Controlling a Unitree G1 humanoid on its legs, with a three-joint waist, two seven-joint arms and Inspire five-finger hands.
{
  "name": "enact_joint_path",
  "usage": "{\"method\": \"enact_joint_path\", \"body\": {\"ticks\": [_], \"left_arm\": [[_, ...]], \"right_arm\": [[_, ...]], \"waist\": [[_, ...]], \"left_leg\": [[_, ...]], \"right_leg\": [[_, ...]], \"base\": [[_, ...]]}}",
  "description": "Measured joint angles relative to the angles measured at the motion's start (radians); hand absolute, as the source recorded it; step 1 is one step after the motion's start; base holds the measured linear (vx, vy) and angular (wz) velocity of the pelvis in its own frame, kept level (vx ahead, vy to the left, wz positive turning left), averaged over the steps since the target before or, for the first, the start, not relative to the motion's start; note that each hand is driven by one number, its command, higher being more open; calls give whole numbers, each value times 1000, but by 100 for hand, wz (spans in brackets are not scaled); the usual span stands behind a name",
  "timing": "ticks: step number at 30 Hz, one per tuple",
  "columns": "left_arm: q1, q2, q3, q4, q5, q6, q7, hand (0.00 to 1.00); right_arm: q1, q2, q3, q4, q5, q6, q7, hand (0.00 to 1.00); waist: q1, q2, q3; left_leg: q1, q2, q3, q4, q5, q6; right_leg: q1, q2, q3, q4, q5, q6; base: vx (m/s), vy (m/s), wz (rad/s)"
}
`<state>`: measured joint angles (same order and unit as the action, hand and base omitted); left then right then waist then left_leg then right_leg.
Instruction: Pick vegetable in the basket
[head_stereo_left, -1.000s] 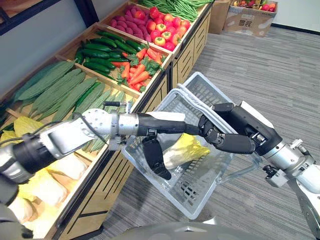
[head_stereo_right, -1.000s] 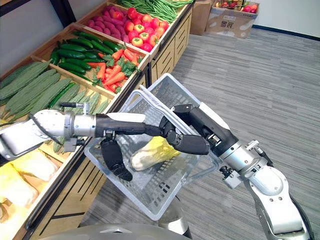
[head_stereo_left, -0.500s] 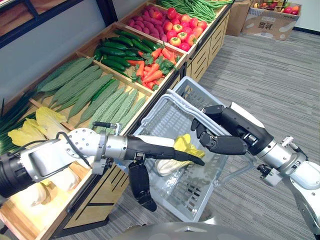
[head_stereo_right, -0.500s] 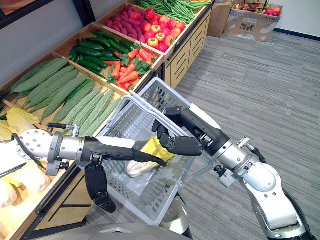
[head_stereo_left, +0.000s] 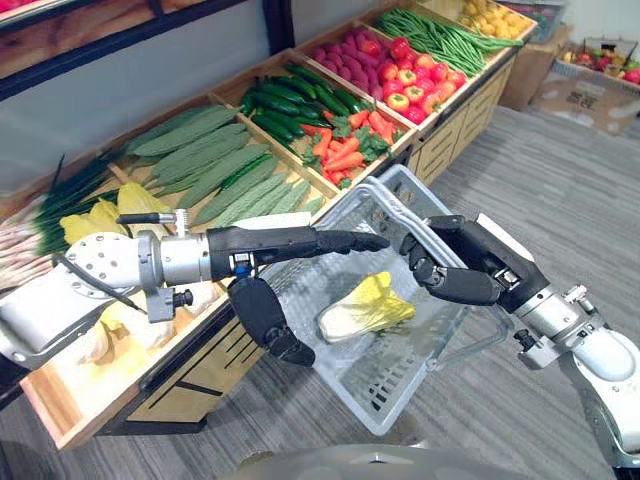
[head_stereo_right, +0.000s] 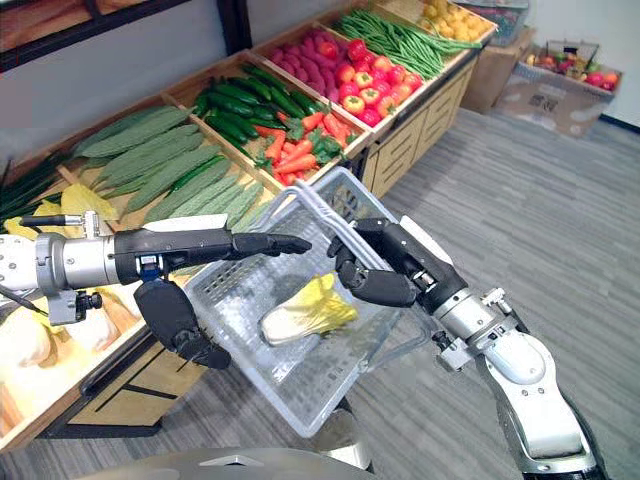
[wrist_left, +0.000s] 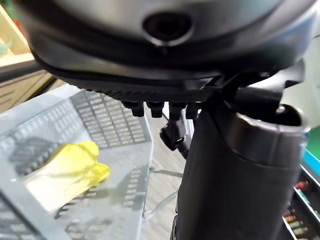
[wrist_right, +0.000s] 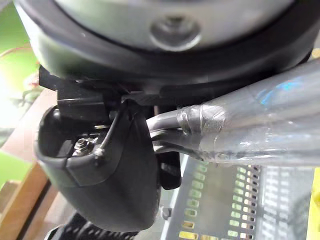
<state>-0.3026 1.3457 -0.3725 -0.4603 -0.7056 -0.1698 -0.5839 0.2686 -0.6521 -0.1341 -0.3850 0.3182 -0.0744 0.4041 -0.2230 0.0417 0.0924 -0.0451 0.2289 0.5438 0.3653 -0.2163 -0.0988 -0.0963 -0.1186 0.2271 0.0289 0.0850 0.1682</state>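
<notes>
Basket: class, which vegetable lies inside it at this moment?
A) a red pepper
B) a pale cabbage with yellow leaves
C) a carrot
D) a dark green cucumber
B: a pale cabbage with yellow leaves lies on the mesh floor of the basket, which the right hand holds up beside the vegetable shelf.

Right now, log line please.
left hand: open, above basket | right hand: shut on basket handle | cabbage: lying in basket
</notes>
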Motion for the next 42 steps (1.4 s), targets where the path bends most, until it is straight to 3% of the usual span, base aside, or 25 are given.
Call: {"method": "enact_joint_path", "body": {"ticks": [5, 11, 16, 19, 21, 25, 28, 32, 36, 42], "left_arm": [[44, -3, 48, 1, -3, 0, 4, 100], [85, -9, 75, 1, -4, 0, 4, 100], [117, -64, 143, 25, -4, 0, 7, 100], [149, -145, 275, 97, -3, -7, 25, 100], [186, -229, 376, 174, 2, -23, 70, 100], [286, -494, 658, 371, 2, -39, 238, 100], [361, -658, 763, 395, 10, -47, 326, 100], [480, -957, 858, 425, 53, -47, 430, 100], [505, -1121, 957, 519, 83, -47, 519, 100], [511, -1237, 1084, 637, 88, -76, 666, 100]], "right_arm": [[42, 6, -6, 83, -56, 1, -25, 0], [44, 32, -24, 159, -117, 2, -45, 0], [55, 59, -66, 189, -121, 2, -64, 0], [72, 128, -133, 206, -148, 2, -74, 0], [75, 167, -174, 229, -149, 1, -85, 0], [106, 260, -259, 258, -147, 1, -131, 0], [111, 301, -275, 260, -148, 2, -150, 0], [113, 357, -278, 264, -147, 2, -155, 0], [109, 386, -279, 265, -147, 2, -170, 0], [109, 436, -278, 318, -144, 2, -235, 0]], "waist": [[28, 1, -16], [33, 2, -46], [56, -5, -70], [74, -20, -83], [86, -28, -96], [113, -48, -122], [128, -62, -130], [145, -89, -134], [152, -91, -134], [161, -89, -112]], "left_leg": [[0, -29, -29, -49, 32, 7], [4, -41, -52, -78, 54, 3], [25, -46, -57, -110, 71, -1], [28, -53, -77, -142, 95, -6], [35, -60, -88, -173, 114, -10], [62, -73, -109, -255, 166, -11], [73, -81, -113, -296, 188, -11], [90, -99, -137, -360, 220, -9], [93, -105, -159, -397, 244, -7], [126, -116, -197, -450, 268, -14]], "right_leg": [[10, -20, -34, -9, -3, -4], [18, -20, -57, -11, -6, -10], [31, -19, -68, -11, -11, -18], [35, -19, -93, -9, -16, -25], [37, -19, -106, -9, -18, -28], [45, -15, -135, -11, -26, -39], [44, -16, -143, -13, -28, -41], [49, -21, -167, -14, -35, -38], [54, -23, -191, -14, -37, -37], [79, -29, -229, -3, -64, -36]], "base": [[-2, 16, 22], [4, -3, 11], [1, -6, 4], [-3, -35, 21], [4, -38, 18], [12, -32, 17], [10, -15, 10], [7, -10, 17], [4, -11, 16], [-27, -11, 22]]}}
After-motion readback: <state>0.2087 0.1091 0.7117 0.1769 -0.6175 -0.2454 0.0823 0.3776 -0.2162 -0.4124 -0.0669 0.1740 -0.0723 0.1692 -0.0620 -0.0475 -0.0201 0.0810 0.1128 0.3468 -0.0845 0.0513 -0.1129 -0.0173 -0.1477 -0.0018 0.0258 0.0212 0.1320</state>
